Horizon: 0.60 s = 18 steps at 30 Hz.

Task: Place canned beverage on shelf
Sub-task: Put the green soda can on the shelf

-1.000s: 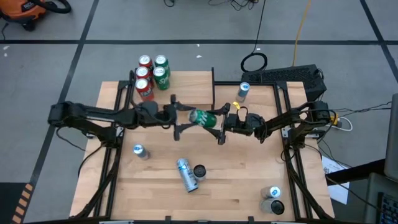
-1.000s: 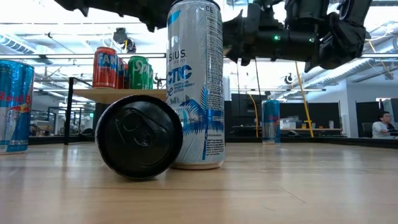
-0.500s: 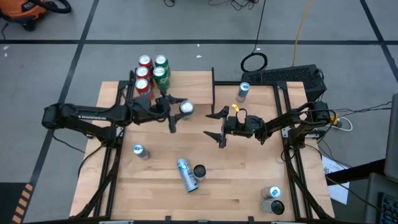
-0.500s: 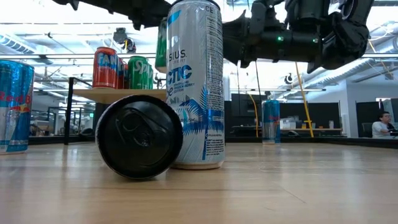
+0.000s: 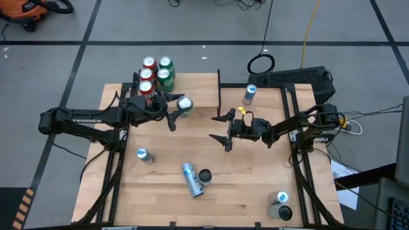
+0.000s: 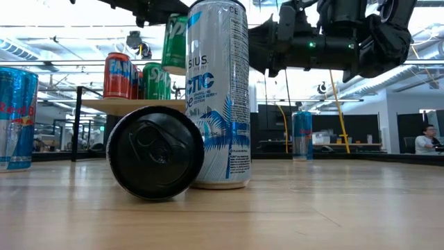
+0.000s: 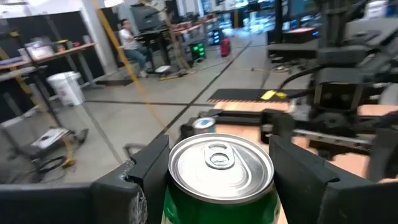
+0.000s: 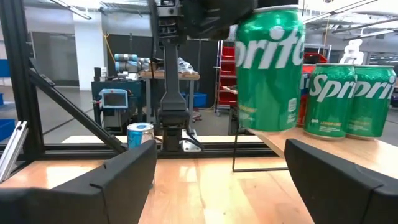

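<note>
A green Sprite can [image 5: 185, 104] hangs upright in my left gripper [image 5: 176, 110], just right of the cans on the shelf. In the low view the can [image 6: 175, 40] is higher than the shelf board [image 6: 132, 105]. The shelf [image 8: 323, 146] carries red and green cans [image 5: 156, 75] standing on their bases. My right gripper [image 5: 224, 130] stands open and empty over the table's middle, pointing at the held can [image 8: 270, 68]. My left gripper pinches the Sprite can between its two fingers [image 7: 149, 171], one on each side of the can's upper wall [image 7: 186, 208]. The fingers reach in level from the table's left. The can stands upright in the hold, its top [image 7: 221, 163] up, lifted clear of table and shelf.
A tall white can [image 6: 218, 90] stands near the table's front with a black-topped can [image 6: 155, 154] lying beside it. Blue cans stand at the left [image 5: 143, 154], far right [image 5: 250, 94] and near right corner [image 5: 280, 199]. A black upright [image 5: 219, 86] rises at the shelf's right end.
My left gripper has carried the Sprite can away from my right gripper, toward the table's left and far edge and upward, nearer the shelf. The can has turned from lying on its side to standing upright.
</note>
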Tool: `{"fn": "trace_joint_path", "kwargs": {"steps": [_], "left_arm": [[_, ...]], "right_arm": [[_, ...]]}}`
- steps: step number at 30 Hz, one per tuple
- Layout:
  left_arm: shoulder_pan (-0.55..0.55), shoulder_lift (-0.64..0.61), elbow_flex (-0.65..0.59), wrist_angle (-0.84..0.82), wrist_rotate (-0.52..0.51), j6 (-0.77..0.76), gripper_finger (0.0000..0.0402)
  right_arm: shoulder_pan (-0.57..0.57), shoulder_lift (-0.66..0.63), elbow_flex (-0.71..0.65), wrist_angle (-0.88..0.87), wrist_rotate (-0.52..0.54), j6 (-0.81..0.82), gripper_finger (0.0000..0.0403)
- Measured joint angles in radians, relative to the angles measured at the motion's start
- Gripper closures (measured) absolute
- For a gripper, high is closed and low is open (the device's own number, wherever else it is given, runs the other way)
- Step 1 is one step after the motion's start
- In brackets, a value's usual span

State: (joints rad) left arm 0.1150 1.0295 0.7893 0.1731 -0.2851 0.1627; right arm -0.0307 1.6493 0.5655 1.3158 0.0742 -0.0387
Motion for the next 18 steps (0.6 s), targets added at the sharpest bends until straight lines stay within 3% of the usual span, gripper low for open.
{"fn": "trace_joint_path", "kwargs": {"steps": [18], "left_arm": [[0.180,-0.073,0.001,-0.210,-0.039,-0.091,0.0179]], "right_arm": [[0.000,0.000,0.000,-0.029,0.000,0.000,0.0066]]}}
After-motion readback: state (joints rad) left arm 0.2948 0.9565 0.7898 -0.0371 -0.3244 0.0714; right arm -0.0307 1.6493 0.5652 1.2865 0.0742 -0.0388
